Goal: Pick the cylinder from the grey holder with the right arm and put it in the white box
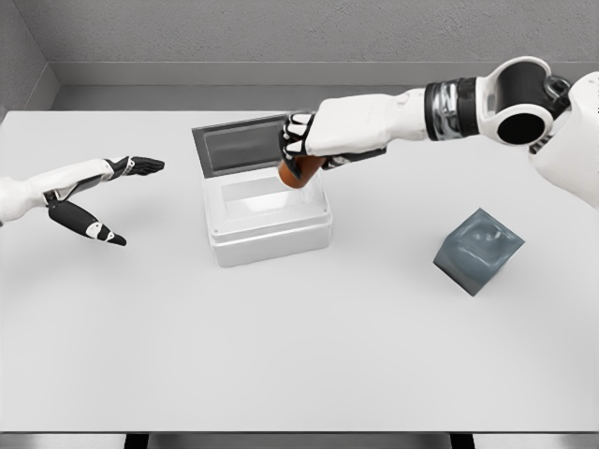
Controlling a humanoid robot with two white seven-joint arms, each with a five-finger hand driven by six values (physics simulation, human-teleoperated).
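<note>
Near the left edge of the tabletop (281, 365), the left hand (112, 201) hangs just above the surface with its fingers spread wide and holding nothing; one group of fingers points toward the middle of the table, the thumb angles down toward the front edge.

Toward the back edge, a little left of centre, stands the white box (270, 220). Its lid (241, 145) is open and leans back behind it, showing a dark grey inner face. The inside of the box looks pale and glassy.

Over the back right corner of the box is the right hand (304, 150), its fingers curled tight around the cylinder (296, 174). Only the lower end of the cylinder shows below the fingers: an orange-brown rounded stub. Its long axis runs close to upright, tilted slightly, with the visible end pointing down into the box opening. Whether it touches the box rim cannot be told.

Toward the right edge, well apart from the box, the grey holder (478, 251) sits flat on the tabletop, turned at an angle.
</note>
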